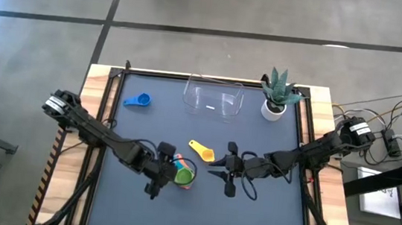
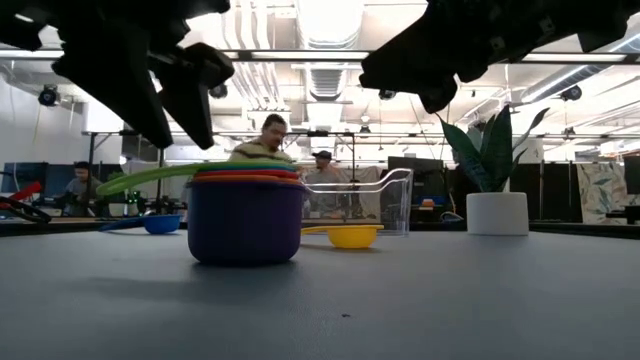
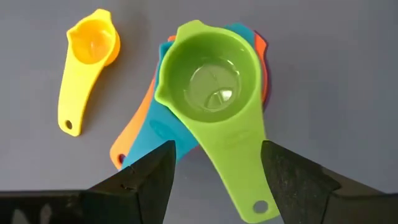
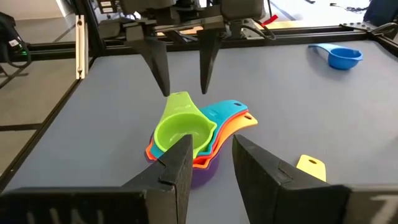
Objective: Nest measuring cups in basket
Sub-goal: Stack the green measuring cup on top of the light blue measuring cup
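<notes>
A nest of measuring cups (image 1: 184,172) stands on the dark mat on the base of its purple bottom cup (image 2: 245,230). Red, orange and teal cups sit inside it, with the green cup (image 3: 211,81) on top. My left gripper (image 3: 217,155) hangs open just above the green handle, one finger on either side, touching nothing. My right gripper (image 4: 211,146) is open, level, on the stack's right side and short of it. A yellow cup (image 1: 202,151) and a blue cup (image 1: 137,100) lie alone on the mat. The clear basket (image 1: 212,99) stands at the far edge.
A white pot with a spiky green plant (image 1: 276,98) stands at the far right, beside the basket. The mat's near half in front of the stack is bare. People sit in the room beyond the table's far edge.
</notes>
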